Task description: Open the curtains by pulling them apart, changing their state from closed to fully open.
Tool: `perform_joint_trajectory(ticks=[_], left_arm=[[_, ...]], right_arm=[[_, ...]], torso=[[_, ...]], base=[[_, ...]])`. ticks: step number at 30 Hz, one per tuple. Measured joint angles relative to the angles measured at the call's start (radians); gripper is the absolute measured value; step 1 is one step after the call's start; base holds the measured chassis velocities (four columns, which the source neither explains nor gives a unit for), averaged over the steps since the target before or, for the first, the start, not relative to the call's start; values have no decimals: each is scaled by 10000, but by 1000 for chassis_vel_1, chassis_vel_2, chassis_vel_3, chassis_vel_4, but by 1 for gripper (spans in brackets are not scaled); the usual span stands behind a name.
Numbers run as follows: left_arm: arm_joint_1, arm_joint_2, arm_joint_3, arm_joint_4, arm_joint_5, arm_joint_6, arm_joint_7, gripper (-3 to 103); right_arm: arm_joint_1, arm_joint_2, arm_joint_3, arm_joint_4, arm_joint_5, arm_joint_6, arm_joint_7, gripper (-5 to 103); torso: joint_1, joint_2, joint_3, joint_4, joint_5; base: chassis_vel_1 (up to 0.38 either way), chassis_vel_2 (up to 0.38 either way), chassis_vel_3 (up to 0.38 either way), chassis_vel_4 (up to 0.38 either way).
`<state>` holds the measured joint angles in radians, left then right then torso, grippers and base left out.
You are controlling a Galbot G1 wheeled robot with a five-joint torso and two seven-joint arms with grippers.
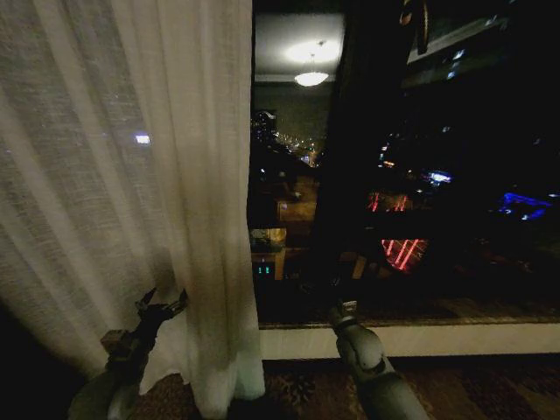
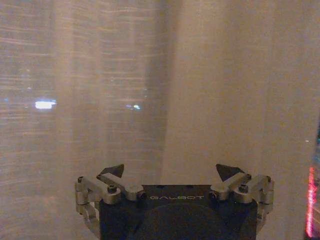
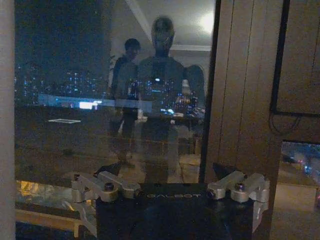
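One sheer off-white curtain panel (image 1: 149,201) hangs gathered over the left part of the window, its hem reaching the floor. My left gripper (image 1: 163,306) is low against the panel's lower folds, open, with nothing between its fingers. In the left wrist view the left gripper (image 2: 172,172) faces the pleated curtain fabric (image 2: 165,85) at close range. My right gripper (image 1: 337,302) is raised in front of the bare dark window glass (image 1: 411,192). The right wrist view has the right gripper (image 3: 167,170) open and empty, facing the glass (image 3: 100,100) and its reflections.
A pale window sill (image 1: 420,339) runs below the glass, with dark patterned carpet (image 1: 472,385) under it. A dark vertical window frame (image 1: 337,175) stands right of the curtain. A wood-panelled wall (image 3: 245,100) stands beside the window.
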<state>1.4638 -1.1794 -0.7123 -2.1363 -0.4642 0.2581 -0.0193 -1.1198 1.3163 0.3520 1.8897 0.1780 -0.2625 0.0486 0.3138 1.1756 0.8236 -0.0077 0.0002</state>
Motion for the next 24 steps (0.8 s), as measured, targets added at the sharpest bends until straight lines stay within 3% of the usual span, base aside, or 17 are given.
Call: perform_joint_trajectory(ticks=[13,24], left_arm=[[-233,564,912,-293,-509,659,376,100],[-1690,1193,1774,954,-586,603,184,100]], right_arm=[[71,-3,-23,-101,-14,-3,-15,100],[153,-16,-87,-230,-24,-3,-59,100]], torso=[[0,0,0,1,0],[0,1,0,-1,-1]], base=[[0,0,0,0],[0,0,0,0]])
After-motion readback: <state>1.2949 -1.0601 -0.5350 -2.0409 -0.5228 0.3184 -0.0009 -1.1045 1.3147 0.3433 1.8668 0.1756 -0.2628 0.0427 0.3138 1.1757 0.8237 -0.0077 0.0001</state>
